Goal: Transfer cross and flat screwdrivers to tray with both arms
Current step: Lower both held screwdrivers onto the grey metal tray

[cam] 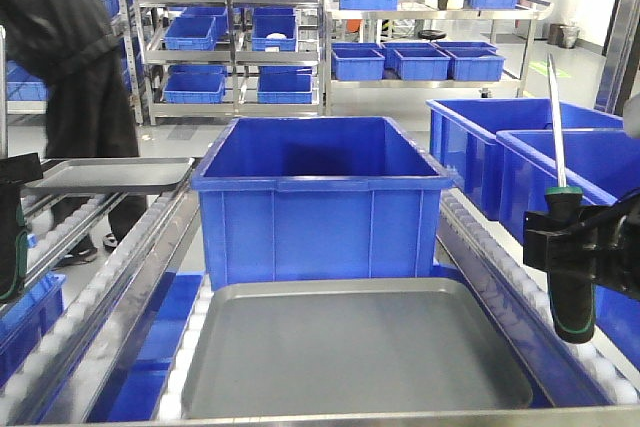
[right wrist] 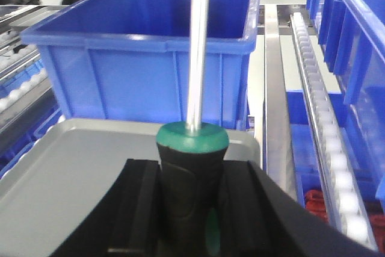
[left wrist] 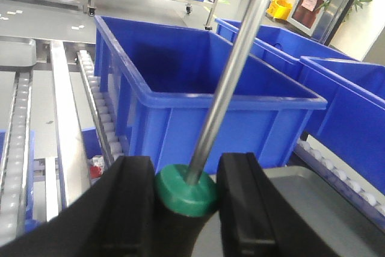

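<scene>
The left claw (cam: 10, 237) is cut by the front view's edge, hiding part of its screwdriver there. Both wrist views crop the shafts, so neither tip type shows. The tray (cam: 350, 367) shows its near rim in the front view.

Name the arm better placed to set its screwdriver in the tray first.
Right, probably. The right end effector holds its screwdriver up to the right of the tray; the left end effector shows only the tray's corner beside it.

The left gripper (left wrist: 186, 200) clamps a screwdriver (left wrist: 231, 82), shaft pointing toward 1 o'clock across the blue crate (left wrist: 180, 97); grey tray (left wrist: 325, 209) at 4 o'clock.
</scene>
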`<state>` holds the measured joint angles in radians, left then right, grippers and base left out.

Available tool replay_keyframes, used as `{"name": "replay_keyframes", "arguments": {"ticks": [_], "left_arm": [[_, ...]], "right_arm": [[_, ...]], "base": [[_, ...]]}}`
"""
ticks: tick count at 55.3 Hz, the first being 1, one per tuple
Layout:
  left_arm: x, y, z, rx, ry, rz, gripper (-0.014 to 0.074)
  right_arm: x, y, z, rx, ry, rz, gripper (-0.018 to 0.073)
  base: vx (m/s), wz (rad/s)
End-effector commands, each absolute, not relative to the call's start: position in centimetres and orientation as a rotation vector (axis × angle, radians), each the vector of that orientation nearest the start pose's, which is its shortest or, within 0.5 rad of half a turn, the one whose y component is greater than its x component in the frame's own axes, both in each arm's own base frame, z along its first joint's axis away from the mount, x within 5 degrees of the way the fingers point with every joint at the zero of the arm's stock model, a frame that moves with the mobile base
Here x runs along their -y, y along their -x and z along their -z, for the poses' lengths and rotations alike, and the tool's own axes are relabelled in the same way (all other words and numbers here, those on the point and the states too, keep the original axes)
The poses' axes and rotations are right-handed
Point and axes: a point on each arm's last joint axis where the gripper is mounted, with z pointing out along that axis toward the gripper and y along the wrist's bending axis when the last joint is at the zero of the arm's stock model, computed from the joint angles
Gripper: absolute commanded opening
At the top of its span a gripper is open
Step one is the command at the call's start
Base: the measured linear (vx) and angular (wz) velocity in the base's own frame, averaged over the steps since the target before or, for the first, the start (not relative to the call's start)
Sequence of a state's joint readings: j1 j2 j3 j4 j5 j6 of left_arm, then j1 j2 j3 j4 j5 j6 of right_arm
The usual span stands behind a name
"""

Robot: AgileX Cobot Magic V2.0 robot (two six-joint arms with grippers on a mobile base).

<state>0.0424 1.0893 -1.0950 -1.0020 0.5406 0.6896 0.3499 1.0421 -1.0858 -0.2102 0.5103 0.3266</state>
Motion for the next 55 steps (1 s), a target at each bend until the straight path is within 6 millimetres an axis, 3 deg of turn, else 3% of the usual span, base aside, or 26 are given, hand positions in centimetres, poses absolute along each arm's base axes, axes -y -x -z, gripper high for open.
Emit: {"name": "replay_keyframes", "arguments": {"ticks": [1,55], "left_arm": [[2.87,-22.66,-43.99,-1.699,-0.032,0.552,0.0003],[2.87,-22.66,-43.99,-1.699,-0.032,0.552,0.0003]], "right_arm": [[-6.55,-20.64,-43.02,-1.802,0.147,-0.242,-0.0008],[-6.56,-20.65,-43.06,-1.797,0.148,-0.243,-0.0008]], "base": [[0.15,-0.04],[0.06,-0.04]]}}
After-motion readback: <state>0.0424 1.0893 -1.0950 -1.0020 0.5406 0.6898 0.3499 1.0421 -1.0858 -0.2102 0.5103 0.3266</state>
